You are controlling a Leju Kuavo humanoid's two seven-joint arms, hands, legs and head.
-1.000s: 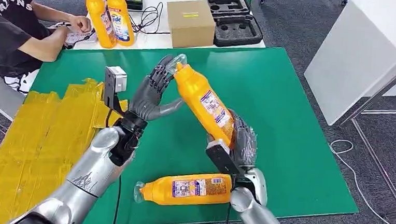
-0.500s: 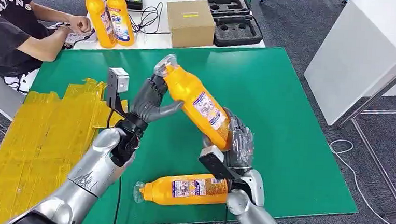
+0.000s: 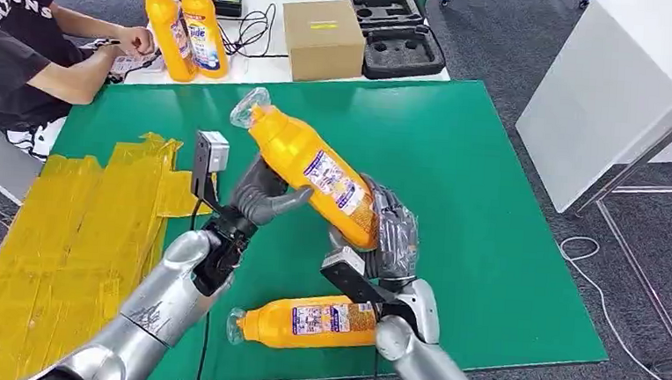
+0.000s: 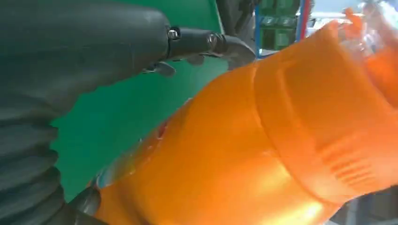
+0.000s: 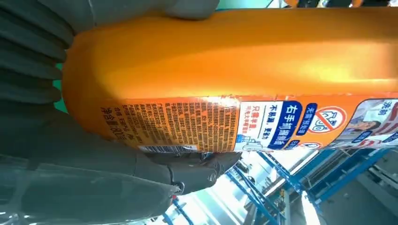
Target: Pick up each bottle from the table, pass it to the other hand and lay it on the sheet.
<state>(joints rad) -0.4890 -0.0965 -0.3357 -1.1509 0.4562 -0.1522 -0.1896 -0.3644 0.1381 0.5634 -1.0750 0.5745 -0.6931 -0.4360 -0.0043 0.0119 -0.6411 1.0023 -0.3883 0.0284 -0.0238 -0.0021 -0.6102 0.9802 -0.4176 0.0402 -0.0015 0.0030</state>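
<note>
My right hand (image 3: 389, 237) grips the base of an orange bottle (image 3: 311, 173) and holds it tilted above the green table (image 3: 491, 191), clear cap up and to the left. The right wrist view shows the bottle's label (image 5: 244, 122) with my right hand (image 5: 70, 183) wrapped round the base. My left hand (image 3: 260, 192) sits under the bottle's upper body, thumb out below it and fingers hidden behind it. In the left wrist view the thumb (image 4: 94, 42) stands a little apart from the bottle (image 4: 263, 154). A second orange bottle (image 3: 311, 321) lies on the table near the front edge. The yellow sheet (image 3: 75, 227) covers the table's left side.
Two more orange bottles (image 3: 188, 27) stand on the white table behind, beside a cardboard box (image 3: 324, 38) and a black foam case (image 3: 395, 35). A person (image 3: 15, 47) sits at the far left with a hand near those bottles. A white table (image 3: 621, 84) stands to the right.
The right hand has swung the bottle further over to the left, its cap now more leftward. The left hand has dropped from the neck to beneath the bottle's shoulder.
</note>
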